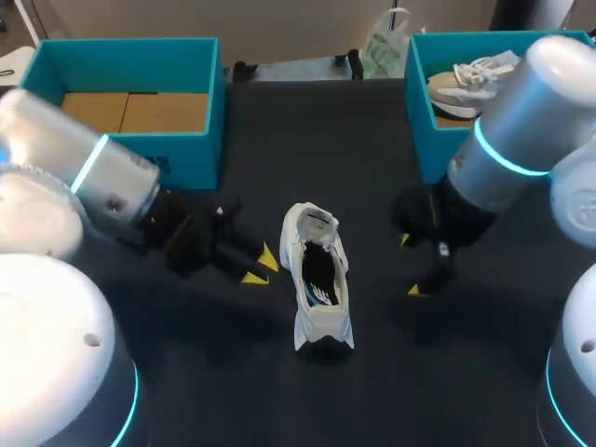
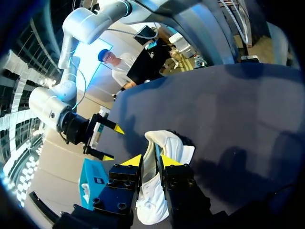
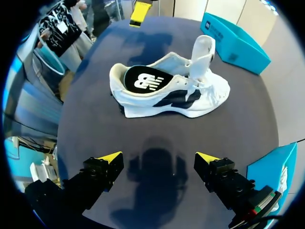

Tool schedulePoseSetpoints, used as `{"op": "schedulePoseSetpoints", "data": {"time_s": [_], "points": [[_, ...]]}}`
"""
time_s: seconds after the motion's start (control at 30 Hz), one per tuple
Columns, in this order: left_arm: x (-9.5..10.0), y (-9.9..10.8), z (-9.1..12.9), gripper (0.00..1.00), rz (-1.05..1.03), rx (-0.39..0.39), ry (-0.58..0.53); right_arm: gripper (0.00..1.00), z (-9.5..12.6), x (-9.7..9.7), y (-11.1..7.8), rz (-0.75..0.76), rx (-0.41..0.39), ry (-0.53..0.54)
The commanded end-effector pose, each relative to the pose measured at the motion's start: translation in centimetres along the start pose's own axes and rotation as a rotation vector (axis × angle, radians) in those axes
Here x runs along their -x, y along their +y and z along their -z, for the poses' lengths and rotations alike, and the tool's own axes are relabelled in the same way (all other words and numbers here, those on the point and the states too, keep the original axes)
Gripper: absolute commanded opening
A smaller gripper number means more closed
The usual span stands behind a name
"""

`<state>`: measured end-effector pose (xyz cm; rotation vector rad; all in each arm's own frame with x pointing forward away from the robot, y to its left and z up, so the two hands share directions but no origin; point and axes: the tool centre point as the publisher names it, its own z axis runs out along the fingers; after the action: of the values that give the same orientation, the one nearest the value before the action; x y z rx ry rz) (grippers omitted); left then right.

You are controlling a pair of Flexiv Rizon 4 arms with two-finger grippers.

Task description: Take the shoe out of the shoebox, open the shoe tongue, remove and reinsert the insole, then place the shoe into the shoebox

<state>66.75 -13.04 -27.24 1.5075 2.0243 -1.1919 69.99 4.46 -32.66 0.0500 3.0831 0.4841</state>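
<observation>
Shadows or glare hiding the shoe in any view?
Head view: the shoe stands out evenly lit on the dark table, no glare. Right wrist view: the right claw throws its shadow on the table under it, short of the shoe. Left wrist view: the left claw itself covers part of the shoe; no shadow hides it.

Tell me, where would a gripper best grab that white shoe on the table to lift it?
Probably the heel collar, coming from above with one finger inside the opening and one outside. The white shoe stands upright on its sole with the opening facing up, and its tongue is raised, so the opening is clear and the rim gives a thin wall to pinch.
</observation>
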Motion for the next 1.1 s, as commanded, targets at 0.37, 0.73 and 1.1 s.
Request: {"op": "schedulePoseSetpoints", "data": {"time_s": [0.37, 0.73, 1.1], "points": [[2.2, 0.9, 3.8, 0.22, -0.060, -0.038, 0.311, 1.00, 1.7, -0.5, -0.5, 0.002, 0.004, -0.004], [3.3, 1.3, 4.7, 0.05, -0.098, -0.069, 0.565, 1.00, 4.2, -0.4, -6.0, -0.100, -0.038, -0.023], [3.8, 1.5, 5.5, 0.00, -0.135, -0.066, 0.627, 1.00, 4.2, -0.4, -6.0, -0.100, -0.038, -0.023]]}}
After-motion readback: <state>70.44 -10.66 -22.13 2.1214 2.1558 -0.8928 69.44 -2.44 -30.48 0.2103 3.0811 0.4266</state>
